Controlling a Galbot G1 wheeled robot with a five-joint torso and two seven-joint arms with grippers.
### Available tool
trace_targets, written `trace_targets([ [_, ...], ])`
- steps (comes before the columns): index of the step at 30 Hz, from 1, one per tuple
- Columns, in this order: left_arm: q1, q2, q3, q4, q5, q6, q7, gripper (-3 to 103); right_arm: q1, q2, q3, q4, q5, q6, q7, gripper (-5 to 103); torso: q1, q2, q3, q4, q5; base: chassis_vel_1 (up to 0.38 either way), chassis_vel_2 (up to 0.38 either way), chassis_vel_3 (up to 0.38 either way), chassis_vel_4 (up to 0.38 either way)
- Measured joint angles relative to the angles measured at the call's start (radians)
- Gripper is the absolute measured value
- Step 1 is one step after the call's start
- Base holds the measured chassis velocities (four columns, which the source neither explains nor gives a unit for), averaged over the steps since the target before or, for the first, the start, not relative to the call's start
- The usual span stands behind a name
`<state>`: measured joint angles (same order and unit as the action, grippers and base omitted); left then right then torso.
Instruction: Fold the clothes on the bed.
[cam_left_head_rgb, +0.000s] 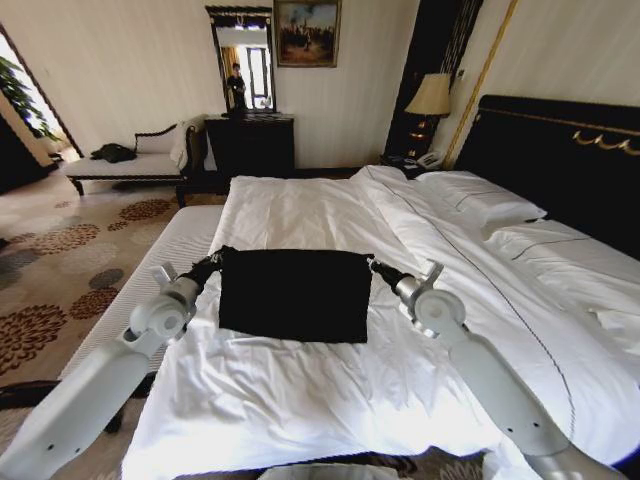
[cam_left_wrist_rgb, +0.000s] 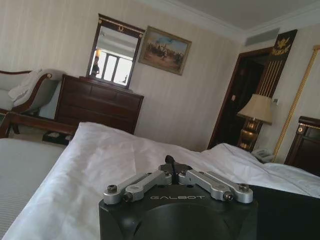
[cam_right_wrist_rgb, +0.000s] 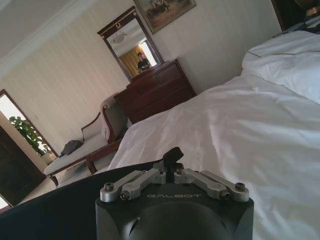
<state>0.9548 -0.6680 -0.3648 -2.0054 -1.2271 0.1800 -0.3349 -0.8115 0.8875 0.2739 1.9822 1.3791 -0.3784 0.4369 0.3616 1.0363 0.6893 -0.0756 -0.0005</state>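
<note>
The clothes are one black T-shirt (cam_left_head_rgb: 295, 295), hanging as a neat rectangle between my grippers above the bed's white duvet. My left gripper (cam_left_head_rgb: 222, 257) is at the shirt's upper left corner and my right gripper (cam_left_head_rgb: 374, 264) at its upper right corner. Each one is shut with its dark fingertips pinched on that corner. In the left wrist view the closed left gripper (cam_left_wrist_rgb: 170, 161) sits low over the duvet, with the black fabric (cam_left_wrist_rgb: 290, 210) beside it. The right wrist view has the right gripper (cam_right_wrist_rgb: 173, 155) shut at the edge of the black cloth (cam_right_wrist_rgb: 60, 210).
White pillows (cam_left_head_rgb: 480, 200) and a dark headboard (cam_left_head_rgb: 560, 150) lie to the right. A long white ribbed bench (cam_left_head_rgb: 165, 255) runs along the bed's left side. Beyond stand a cream chaise (cam_left_head_rgb: 130, 165), a dark dresser (cam_left_head_rgb: 250, 145) and a lamp (cam_left_head_rgb: 430, 95).
</note>
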Motion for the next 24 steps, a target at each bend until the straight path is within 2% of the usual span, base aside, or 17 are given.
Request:
trace_targets([
  [4, 0.063, 0.026, -0.096, -0.073, -0.01, -0.008, -0.014, 1, 0.019, -0.032, 0.012, 0.063, 0.031, -0.001, 0.018, 2, 0.0, 0.0, 0.0, 0.0, 0.0, 0.0, 0.0, 0.0, 0.0],
  [5, 0.063, 0.026, -0.096, -0.073, -0.01, -0.008, -0.014, 1, 0.019, -0.032, 0.012, 0.063, 0.031, -0.001, 0.018, 2, 0.0, 0.0, 0.0, 0.0, 0.0, 0.0, 0.0, 0.0, 0.0],
  [8, 0.122, 0.027, -0.185, -0.141, -0.022, -0.014, -0.036, 1, 0.029, -0.056, 0.012, 0.107, 0.042, -0.004, 0.027, 2, 0.0, 0.0, 0.0, 0.0, -0.0001, 0.0, 0.0, 0.0, 0.0],
  [9, 0.122, 0.027, -0.185, -0.141, -0.022, -0.014, -0.036, 1, 0.029, -0.056, 0.012, 0.107, 0.042, -0.004, 0.027, 2, 0.0, 0.0, 0.0, 0.0, -0.0001, 0.0, 0.0, 0.0, 0.0],
  [14, 0.285, 0.018, -0.347, -0.264, -0.024, -0.015, -0.054, 1, 0.001, -0.08, 0.016, 0.19, 0.086, -0.021, 0.059, 2, 0.0, 0.0, 0.0, 0.0001, 0.0001, 0.0, 0.0, 0.0, 0.0],
  [15, 0.285, 0.018, -0.347, -0.264, -0.024, -0.015, -0.054, 1, 0.001, -0.08, 0.016, 0.19, 0.086, -0.021, 0.059, 2, 0.0, 0.0, 0.0, 0.0001, 0.0001, 0.0, 0.0, 0.0, 0.0],
  [18, 0.44, -0.022, -0.442, -0.331, -0.006, -0.015, -0.058, 1, -0.06, -0.091, 0.051, 0.25, 0.117, -0.038, 0.105, 2, 0.0, 0.0, 0.0, 0.0002, 0.0, 0.0, 0.0, 0.0, 0.0],
  [19, 0.44, -0.022, -0.442, -0.331, -0.006, -0.015, -0.058, 1, -0.06, -0.091, 0.051, 0.25, 0.117, -0.038, 0.105, 2, 0.0, 0.0, 0.0, 0.0002, 0.0, 0.0, 0.0, 0.0, 0.0],
  [22, 0.568, -0.096, -0.5, -0.373, 0.041, -0.015, -0.043, 1, -0.139, -0.098, 0.108, 0.306, 0.156, -0.053, 0.137, 2, 0.0, 0.0, 0.0, 0.0001, -0.0002, 0.0, 0.0, 0.0, 0.0],
  [24, 0.598, -0.129, -0.5, -0.376, 0.068, -0.015, -0.039, 1, -0.173, -0.098, 0.123, 0.32, 0.158, -0.065, 0.14, 2, 0.0, 0.0, 0.0, 0.0001, -0.0001, 0.0, 0.0, 0.0, 0.0],
])
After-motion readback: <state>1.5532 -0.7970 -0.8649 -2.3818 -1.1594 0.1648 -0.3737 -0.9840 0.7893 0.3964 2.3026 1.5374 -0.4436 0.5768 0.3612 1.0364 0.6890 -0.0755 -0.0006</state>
